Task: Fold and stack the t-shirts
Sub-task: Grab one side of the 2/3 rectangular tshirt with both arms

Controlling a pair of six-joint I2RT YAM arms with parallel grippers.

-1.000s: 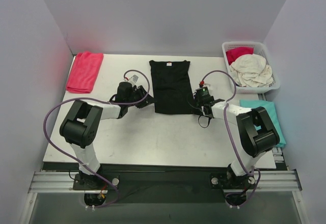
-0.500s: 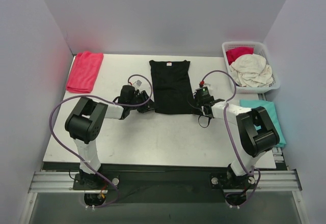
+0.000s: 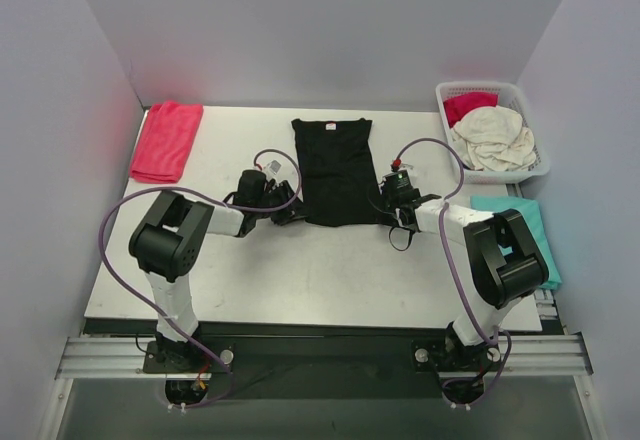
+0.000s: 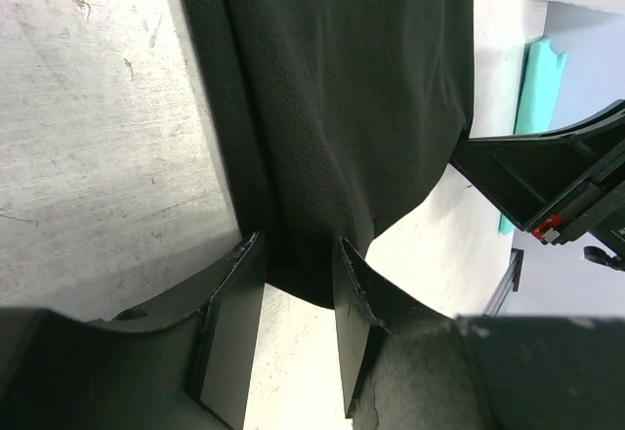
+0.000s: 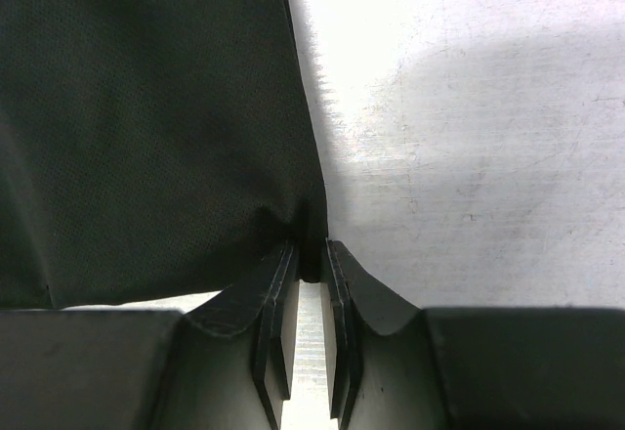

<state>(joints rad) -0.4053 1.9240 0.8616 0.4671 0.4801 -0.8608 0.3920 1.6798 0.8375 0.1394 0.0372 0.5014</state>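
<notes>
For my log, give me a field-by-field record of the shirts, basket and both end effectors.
black shirt: flat, centre
left end effector: open, astride its near-left hem corner
right end effector: shut on its near-right hem corner
red shirt: folded, far left
teal shirt: right edge
basket: far right, holds red cloth, cream cloth

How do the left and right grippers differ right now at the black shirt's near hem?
The left gripper stands open, with the near-left hem corner of the black t-shirt lying loose between its fingers. The right gripper is pinched shut on a small tuck of cloth at the near-right corner. The left gripper's gap spans a broad piece of hem, while the right gripper's shows only a sliver. Both sit low over the table at the same hem.
</notes>
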